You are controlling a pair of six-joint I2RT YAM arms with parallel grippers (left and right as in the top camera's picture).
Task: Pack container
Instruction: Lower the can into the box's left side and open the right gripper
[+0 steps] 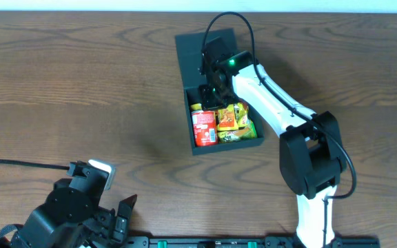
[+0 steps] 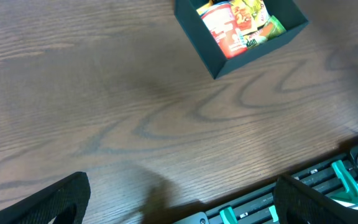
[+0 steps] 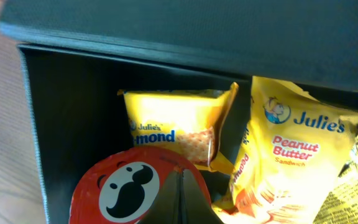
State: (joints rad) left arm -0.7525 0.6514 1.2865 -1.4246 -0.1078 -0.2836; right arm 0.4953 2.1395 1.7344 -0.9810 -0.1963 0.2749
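Observation:
The container (image 1: 226, 145), a dark square box with its flap lid (image 1: 197, 52) folded back, lies at mid-table. Inside it are a small red can (image 1: 204, 129) and yellow and green snack packets (image 1: 234, 120). My right gripper (image 1: 211, 95) reaches down into the box's far end. In the right wrist view the right gripper (image 3: 182, 179) is shut, its tips pressed together just over the red can's lid (image 3: 120, 193), with nothing between them. Two yellow packets (image 3: 173, 134) (image 3: 291, 162) lie beside it. My left gripper (image 2: 182, 208) hangs open near the front edge, far from the container (image 2: 253, 59).
Bare wood table stretches to the left of the box. A black rail with teal clips (image 2: 347, 180) runs along the table's front edge. A black cable (image 1: 19, 164) trails off at the left.

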